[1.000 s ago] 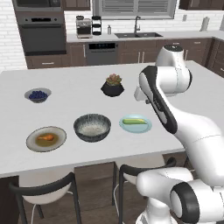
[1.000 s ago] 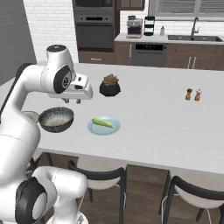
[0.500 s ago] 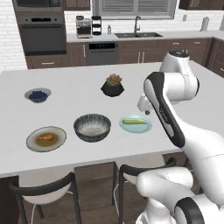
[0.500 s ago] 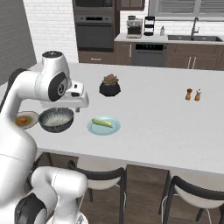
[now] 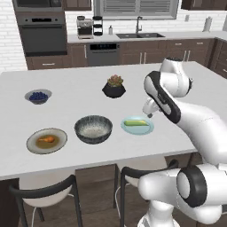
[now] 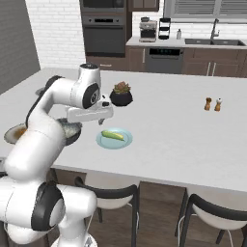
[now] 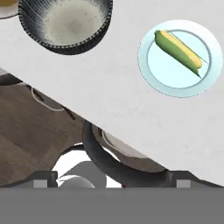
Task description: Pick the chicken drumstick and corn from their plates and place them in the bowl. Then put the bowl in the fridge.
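Note:
The corn (image 5: 135,123) (image 7: 178,47) lies on the light blue plate (image 5: 146,129) (image 6: 120,143). The dark speckled bowl (image 5: 93,128) (image 7: 65,22) stands empty to its left. Further left, the chicken drumstick (image 5: 47,139) rests on the tan plate (image 5: 33,146). My gripper (image 5: 149,111) (image 7: 111,179) hovers open above the counter, just right of the corn plate, with nothing between its fingers. In the right base view my arm hides part of the bowl (image 6: 72,131). A flat grey panel (image 6: 14,38) stands at the far left; I cannot tell if it is the fridge.
A black plant pot (image 5: 114,88) and a small blueberry bowl (image 5: 38,95) stand further back. Salt and pepper shakers (image 6: 213,103) are far right. Stools (image 7: 113,157) stand under the counter's near edge. Oven, sink and cabinets line the back wall.
The jaws have spread wide apart. The elbow has swung up and to the right, while the hand stays low beside the corn plate.

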You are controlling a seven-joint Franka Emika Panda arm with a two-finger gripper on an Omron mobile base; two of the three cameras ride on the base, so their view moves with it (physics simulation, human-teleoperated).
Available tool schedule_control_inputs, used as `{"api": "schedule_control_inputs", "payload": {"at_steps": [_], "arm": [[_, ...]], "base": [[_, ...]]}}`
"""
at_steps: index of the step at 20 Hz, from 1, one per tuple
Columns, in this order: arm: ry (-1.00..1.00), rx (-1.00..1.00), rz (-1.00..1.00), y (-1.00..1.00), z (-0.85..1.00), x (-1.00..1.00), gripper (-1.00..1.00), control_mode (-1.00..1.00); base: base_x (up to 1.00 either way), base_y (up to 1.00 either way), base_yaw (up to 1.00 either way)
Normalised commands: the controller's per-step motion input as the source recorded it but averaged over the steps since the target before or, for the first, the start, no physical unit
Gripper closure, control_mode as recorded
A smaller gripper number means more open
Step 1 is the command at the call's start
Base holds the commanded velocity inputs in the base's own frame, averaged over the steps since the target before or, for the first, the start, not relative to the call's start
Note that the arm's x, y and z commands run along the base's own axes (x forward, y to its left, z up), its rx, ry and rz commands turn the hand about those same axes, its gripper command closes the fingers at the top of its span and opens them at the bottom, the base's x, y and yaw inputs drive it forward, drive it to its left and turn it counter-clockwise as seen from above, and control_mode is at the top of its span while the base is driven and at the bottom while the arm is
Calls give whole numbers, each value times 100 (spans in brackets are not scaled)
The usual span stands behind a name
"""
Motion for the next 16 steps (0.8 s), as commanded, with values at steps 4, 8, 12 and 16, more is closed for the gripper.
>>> {"api": "schedule_control_inputs", "payload": {"at_steps": [4, 8, 12, 16], "arm": [[1, -11, 23, 0, -71, 88, -100, -100], [4, -19, 20, 0, -75, 80, -100, -100], [0, -16, 18, 1, -44, 64, -100, -100], [0, 0, 15, 0, -41, 71, -100, -100]], "base": [[0, 0, 0], [0, 0, 0], [0, 0, 0], [0, 0, 0]]}}
